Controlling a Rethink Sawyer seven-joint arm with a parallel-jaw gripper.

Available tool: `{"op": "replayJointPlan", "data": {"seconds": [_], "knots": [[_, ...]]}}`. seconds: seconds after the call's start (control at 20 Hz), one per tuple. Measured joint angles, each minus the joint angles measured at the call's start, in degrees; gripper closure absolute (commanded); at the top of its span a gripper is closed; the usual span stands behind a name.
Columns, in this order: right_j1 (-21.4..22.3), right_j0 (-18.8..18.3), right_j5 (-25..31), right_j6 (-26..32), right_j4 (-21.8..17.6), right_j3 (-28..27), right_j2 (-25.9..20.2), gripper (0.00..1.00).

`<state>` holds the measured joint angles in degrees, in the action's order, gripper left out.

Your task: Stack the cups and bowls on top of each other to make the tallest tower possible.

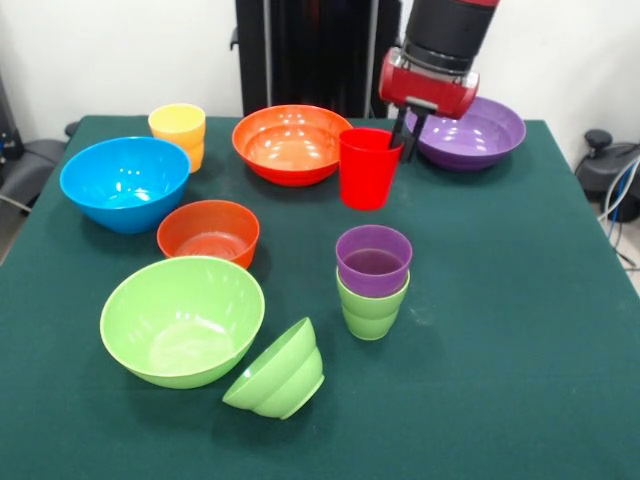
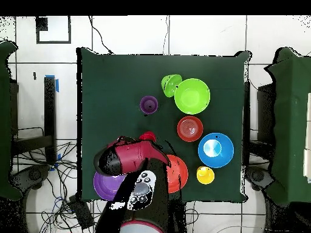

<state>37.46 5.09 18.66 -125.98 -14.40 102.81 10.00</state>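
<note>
Bowls and cups spread across a dark green bench (image 1: 520, 380), seen from the front, left to right. At far left sits the large blue bowl (image 1: 125, 183), upright and glossy, with the yellow cup (image 1: 178, 135) just behind it, its lower part a deeper orange-yellow, as if two pieces were nested. Nearer the camera, the large light-green bowl (image 1: 182, 320) stands upright, and the small orange-red bowl (image 1: 208, 232) rests between it and the blue one. Touching the big green bowl's right side, the small ribbed light-green bowl (image 1: 276, 372) lies tipped on its side, mouth angled up and to the left. Behind, toward the middle, the large orange bowl (image 1: 292, 143) stands upright, and the red cup (image 1: 368, 167) hangs upright off the bench just beside its right rim. Right of centre, the purple cup (image 1: 373, 259) sits nested inside the light-green cup (image 1: 369, 311), forming a short two-band stack, well apart from the other pieces. Above the red cup hangs the red and black arm, its tool (image 1: 407, 133) showing two dark fingers close together at the cup's right rim; they pinch the rim and hold the cup. Behind the tool, at far right, the large purple bowl (image 1: 470, 133) rests upright near the bench's back edge. From overhead, the arm (image 2: 130, 159) covers most of the purple bowl and part of the orange one, with the red cup only partly showing at its tip.
</note>
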Motion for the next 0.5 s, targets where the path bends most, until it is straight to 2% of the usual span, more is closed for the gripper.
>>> {"op": "replayJointPlan", "data": {"seconds": [0.15,0.25,0.5], "knots": [[1.29,-0.21,3.30,0.00,0.01,-0.78,-0.25,1.00],[3.10,-0.75,8.12,0.00,0.13,-2.03,-0.85,1.00],[6.06,-1.36,15.69,0.00,0.26,-4.34,-1.96,1.00]]}}
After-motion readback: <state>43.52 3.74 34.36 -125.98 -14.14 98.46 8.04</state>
